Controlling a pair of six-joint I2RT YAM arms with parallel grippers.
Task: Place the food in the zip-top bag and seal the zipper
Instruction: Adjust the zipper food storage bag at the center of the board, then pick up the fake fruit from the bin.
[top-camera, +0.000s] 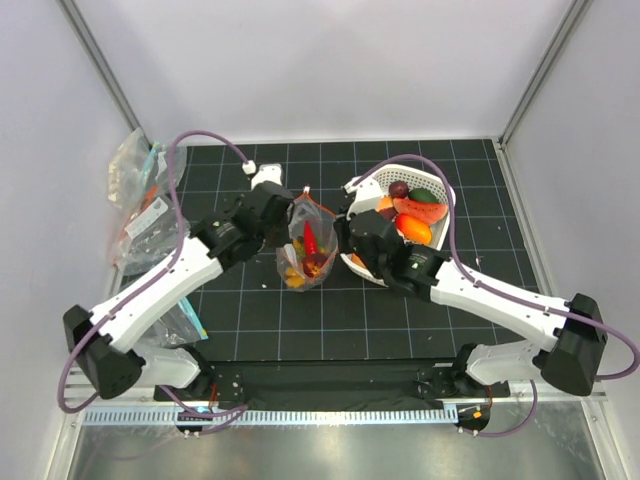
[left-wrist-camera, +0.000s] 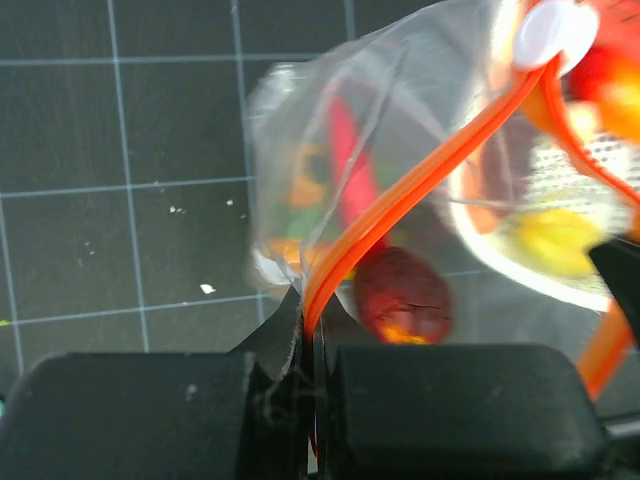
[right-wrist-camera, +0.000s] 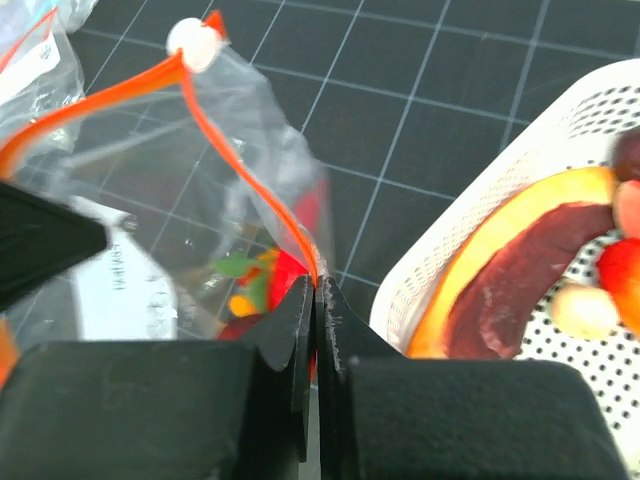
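The clear zip-top bag (top-camera: 308, 248) hangs between my two grippers over the black mat, its mouth held apart. Inside lie a red chili (left-wrist-camera: 345, 160), a dark red piece (left-wrist-camera: 403, 297) and small orange, yellow and green bits (right-wrist-camera: 245, 285). My left gripper (left-wrist-camera: 310, 305) is shut on the orange zipper (left-wrist-camera: 420, 170) on the bag's left side. My right gripper (right-wrist-camera: 316, 290) is shut on the zipper (right-wrist-camera: 245, 175) on the right side. The white slider (right-wrist-camera: 195, 42) sits at the far end of the strip.
A white lattice basket (top-camera: 440, 195) just right of the bag holds more toy food (top-camera: 415, 215), close beside my right gripper (top-camera: 347, 235). Clear bags with teal marks (top-camera: 140, 200) lie at the mat's left edge. Grey walls enclose the back and sides.
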